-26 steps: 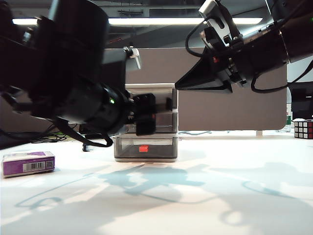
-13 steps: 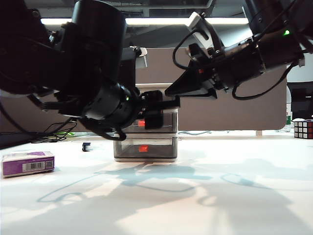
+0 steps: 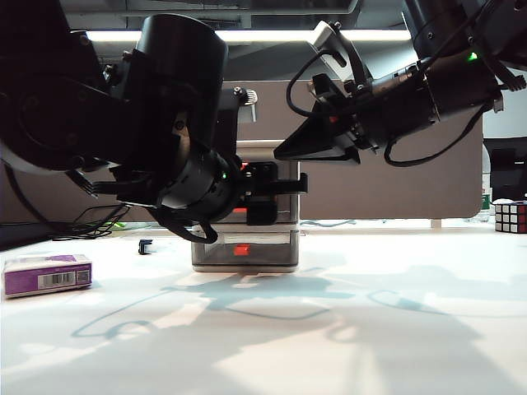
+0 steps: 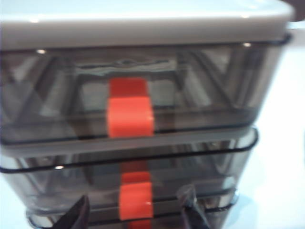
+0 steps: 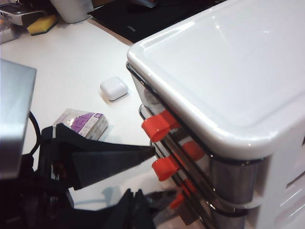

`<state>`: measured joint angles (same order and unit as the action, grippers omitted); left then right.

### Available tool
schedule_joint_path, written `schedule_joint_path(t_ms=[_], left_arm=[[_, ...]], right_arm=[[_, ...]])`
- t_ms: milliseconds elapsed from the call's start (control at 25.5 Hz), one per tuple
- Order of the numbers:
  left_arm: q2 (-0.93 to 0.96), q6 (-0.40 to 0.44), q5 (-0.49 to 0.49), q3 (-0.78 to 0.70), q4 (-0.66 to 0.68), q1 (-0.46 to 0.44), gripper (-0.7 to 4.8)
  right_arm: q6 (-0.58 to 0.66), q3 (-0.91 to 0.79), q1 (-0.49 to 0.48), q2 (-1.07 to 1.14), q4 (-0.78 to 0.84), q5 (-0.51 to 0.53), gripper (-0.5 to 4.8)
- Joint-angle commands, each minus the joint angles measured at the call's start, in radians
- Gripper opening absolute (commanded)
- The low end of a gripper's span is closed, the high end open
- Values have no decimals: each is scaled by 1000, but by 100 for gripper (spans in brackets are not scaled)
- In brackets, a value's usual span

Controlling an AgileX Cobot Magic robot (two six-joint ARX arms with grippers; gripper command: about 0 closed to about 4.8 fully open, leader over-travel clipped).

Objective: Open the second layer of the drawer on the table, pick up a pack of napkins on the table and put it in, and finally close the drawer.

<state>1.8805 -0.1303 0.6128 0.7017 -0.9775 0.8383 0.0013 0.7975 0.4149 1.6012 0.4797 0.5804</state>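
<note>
Two grippers are up at the drawer (image 3: 247,206), which stands at the far middle of the table (image 3: 346,329) with all three tiers pushed in. I have the left gripper (image 4: 136,214) level at the front face, its fingers apart with nothing between them, straddling the red handle (image 4: 136,200) of the second layer (image 4: 200,167); I judge that is lined up for the pull. The right gripper (image 5: 143,191) hangs over the unit's top front corner, jaws shut and holding nothing, probably there to steady the frame while the tray slides. The drawer faces me in the exterior view, so its trays should run out toward that camera. The napkins (image 3: 48,274) lie flat well off to the left near the table's edge, long axis roughly across the view, barcode side toward the camera. A white case (image 5: 114,88) sits near them.
</note>
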Motion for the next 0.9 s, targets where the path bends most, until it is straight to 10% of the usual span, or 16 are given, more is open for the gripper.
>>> schedule_joint_path(t_ms=[39, 901], left_arm=[[-3, 2, 12, 3, -16, -4, 237], [18, 3, 16, 8, -34, -6, 112]], right_arm=[[-14, 5, 0, -3, -1, 6, -5], [-29, 5, 0, -3, -22, 5, -5]])
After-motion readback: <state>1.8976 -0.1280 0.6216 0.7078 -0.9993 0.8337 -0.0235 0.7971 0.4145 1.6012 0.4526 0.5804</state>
